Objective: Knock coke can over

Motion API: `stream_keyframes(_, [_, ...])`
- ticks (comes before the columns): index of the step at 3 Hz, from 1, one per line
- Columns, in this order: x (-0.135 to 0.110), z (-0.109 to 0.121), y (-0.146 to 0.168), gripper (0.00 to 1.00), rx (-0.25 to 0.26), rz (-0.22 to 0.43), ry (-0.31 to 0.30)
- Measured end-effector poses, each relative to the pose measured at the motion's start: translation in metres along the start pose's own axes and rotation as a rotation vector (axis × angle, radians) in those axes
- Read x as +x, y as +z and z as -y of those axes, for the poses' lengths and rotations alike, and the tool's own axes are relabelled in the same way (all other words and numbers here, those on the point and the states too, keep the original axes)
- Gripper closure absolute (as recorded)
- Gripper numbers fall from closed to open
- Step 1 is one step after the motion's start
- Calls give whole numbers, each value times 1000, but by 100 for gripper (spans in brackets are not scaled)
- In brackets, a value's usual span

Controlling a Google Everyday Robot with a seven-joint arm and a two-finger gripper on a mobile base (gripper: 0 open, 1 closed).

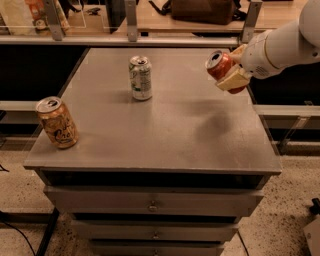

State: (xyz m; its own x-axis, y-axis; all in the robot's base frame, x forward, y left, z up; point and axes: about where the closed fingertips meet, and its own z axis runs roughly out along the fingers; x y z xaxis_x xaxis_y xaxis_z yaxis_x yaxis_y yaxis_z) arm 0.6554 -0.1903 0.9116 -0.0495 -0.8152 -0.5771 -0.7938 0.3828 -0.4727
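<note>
Item 1. Red aluminium coke can (218, 64) with a silver top: held in the air at the far right of the scene, over the right edge of the surface and clear of it. It is tilted, its top leaning up and to the left. A soft dark shadow (214, 125) lies on the surface nearer the camera.

Item 2. Gripper (228, 68) on a white, rounded robot arm (282, 46) that reaches in from the upper right. Its cream-coloured fingers (233, 80) are clamped on the coke can, one at its near side and one at its far side.

Item 3. Flat grey metal surface (165, 140), the top of a low drawer cabinet. It carries the two other cans.

Item 4. White-and-green drink can (141, 77): upright on the surface, towards the far side and left of centre, well apart from the coke can.

Item 5. Orange-tan drink can with dark script (57, 122): standing at the near left corner of the surface, close to the left edge, well apart from both other cans.

Item 6. Grey drawer fronts (150, 202) stacked below the surface, each with a small knob at its centre.

Item 7. Brown bag (200, 10) on a wooden bench beyond the far edge, behind a metal rail.

Item 8. Speckled floor (285, 220) at the near right.
</note>
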Motion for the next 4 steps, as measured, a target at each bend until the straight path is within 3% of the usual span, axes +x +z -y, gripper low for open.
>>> stream_keyframes(1, [3,-15,-8,66,-92,-111,-157])
stream_keyframes(2, [7,-29,-12,66,-199,-208,-254])
stream_keyframes(3, [11,-43,-17,61,-326,-291,-320])
stream_keyframes(4, [12,-57,-12,44,-444,-347,-362])
